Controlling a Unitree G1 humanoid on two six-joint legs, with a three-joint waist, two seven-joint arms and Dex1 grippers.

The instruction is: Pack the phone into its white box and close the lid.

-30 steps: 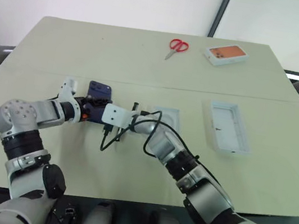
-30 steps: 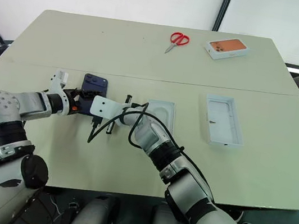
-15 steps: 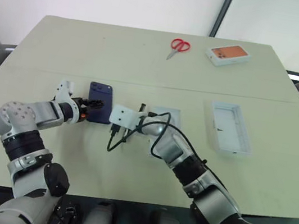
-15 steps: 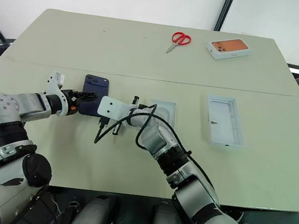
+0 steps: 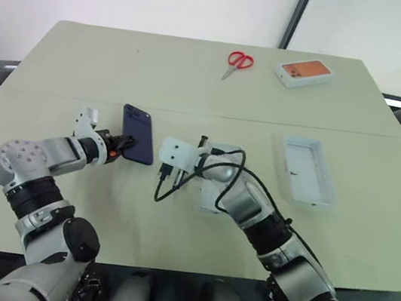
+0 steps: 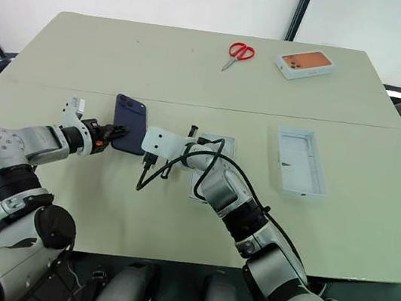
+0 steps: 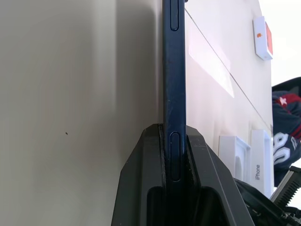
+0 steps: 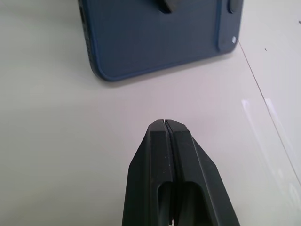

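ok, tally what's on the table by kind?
phone: 1
scissors: 1
closed box, orange top: 1
open box parts, white: 2
Total: 5

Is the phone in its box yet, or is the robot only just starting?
Only just starting. Done: nothing is packed. In hand: the left gripper is shut on the phone by its edge; the right gripper is shut, holding nothing, just short of it. Left: lay the phone in the white box, which sits open and apart, then close the lid.
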